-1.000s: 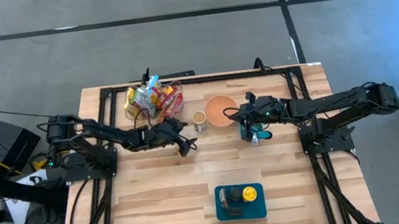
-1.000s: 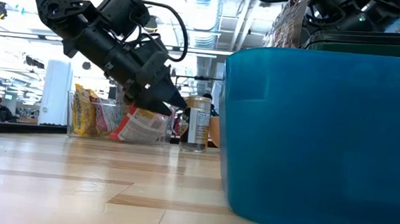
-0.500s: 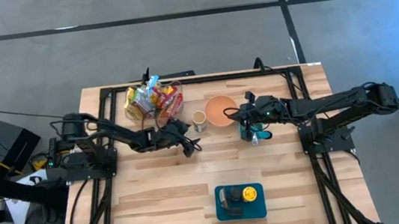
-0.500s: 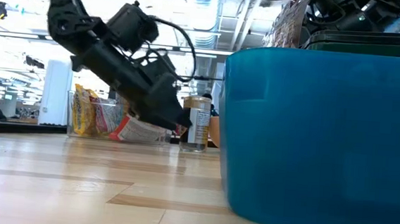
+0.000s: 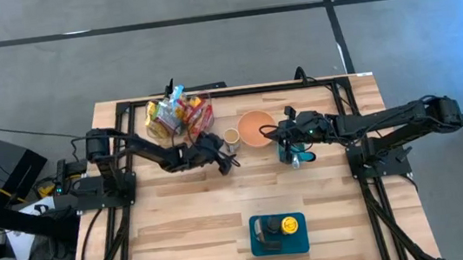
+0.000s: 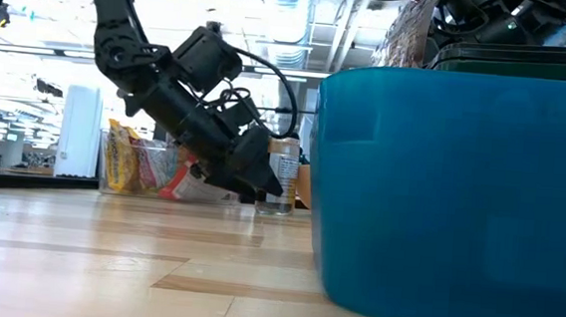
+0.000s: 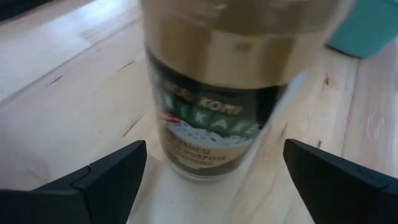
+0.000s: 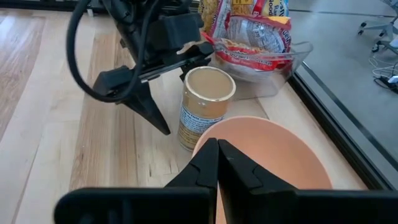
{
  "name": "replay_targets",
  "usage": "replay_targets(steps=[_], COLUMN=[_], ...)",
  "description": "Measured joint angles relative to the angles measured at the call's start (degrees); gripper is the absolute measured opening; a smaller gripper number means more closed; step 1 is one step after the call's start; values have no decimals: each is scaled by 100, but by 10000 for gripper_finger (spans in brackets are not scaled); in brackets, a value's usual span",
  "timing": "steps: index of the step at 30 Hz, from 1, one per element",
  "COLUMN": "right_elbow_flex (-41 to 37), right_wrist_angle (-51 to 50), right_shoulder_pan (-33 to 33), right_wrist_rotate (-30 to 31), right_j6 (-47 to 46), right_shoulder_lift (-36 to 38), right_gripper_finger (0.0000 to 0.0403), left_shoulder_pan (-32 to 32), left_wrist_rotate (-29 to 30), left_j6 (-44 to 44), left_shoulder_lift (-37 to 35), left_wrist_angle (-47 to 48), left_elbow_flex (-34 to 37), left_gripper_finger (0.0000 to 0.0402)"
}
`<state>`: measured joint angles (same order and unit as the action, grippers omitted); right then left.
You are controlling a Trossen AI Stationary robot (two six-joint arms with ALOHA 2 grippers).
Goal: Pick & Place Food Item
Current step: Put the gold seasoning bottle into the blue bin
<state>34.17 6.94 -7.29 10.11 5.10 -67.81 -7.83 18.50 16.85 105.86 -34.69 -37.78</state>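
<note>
A gold-lidded can [image 5: 231,137] with a dark and white label [image 7: 217,106] stands upright on the table, between a clear box of snack packs [image 5: 179,114] and a salmon bowl [image 5: 256,127]. My left gripper [image 5: 224,154] is open and low over the table on the can's left. Its fingers [image 7: 118,174] stand to either side of the can's near face without touching it. My right gripper [image 5: 288,138] is shut and hangs above the bowl's right rim [image 8: 267,155], holding nothing.
A teal tray [image 5: 278,234] holding a yellow item and a dark item sits near the table's front edge; it fills the low view's right side [image 6: 461,191]. A small teal object [image 5: 301,153] lies under my right arm. Bare wood stretches across the table's middle.
My left gripper has moved toward the table's right edge and down toward the can, staying open and slanting downward. The can, the bowl and my right arm have kept still.
</note>
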Motion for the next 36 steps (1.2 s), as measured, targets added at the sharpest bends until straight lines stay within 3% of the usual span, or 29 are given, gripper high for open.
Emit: replay_targets(steps=[7,14,22,36], right_elbow_flex=[1,1,1,5], right_wrist_angle=[0,-1,-2,-61], right_shoulder_pan=[0,0,0,4], right_wrist_rotate=[0,-1,-2,-2], right_j6=[0,0,0,-2], right_shoulder_lift=[0,0,0,2], right_gripper_finger=[0,0,0,0], left_shoulder_pan=[-132,-125,-125,-114], left_wrist_rotate=[-306,66,-157,-14], left_j6=[137,121,113,-39], left_shoulder_lift=[0,0,17,531], left_wrist_angle=[-16,-67,-235,-265], left_elbow_flex=[-15,-15,-37,-433], left_gripper_finger=[373,373,377,386])
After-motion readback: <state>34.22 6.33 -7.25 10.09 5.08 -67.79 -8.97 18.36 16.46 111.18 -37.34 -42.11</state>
